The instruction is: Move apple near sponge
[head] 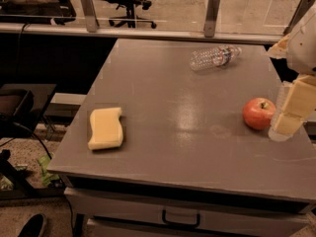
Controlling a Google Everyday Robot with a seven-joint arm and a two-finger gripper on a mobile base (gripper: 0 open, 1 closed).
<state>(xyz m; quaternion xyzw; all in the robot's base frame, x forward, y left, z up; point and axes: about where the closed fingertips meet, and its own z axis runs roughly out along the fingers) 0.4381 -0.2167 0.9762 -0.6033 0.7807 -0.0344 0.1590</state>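
Observation:
The red apple (258, 113) with a yellowish patch and a short stem sits on the grey table (177, 132) near its right edge. The pale yellow sponge (105, 128) with wavy edges lies flat near the table's front left, far from the apple. My gripper (289, 117) comes in from the right edge of the camera view, just to the right of the apple and close beside it, well above the apple's height. It does not hold the apple.
A clear plastic bottle (215, 57) lies on its side at the back of the table. A drawer handle (180, 218) shows under the front edge. A glass railing and office chairs stand behind; a shoe (32, 226) is at the lower left.

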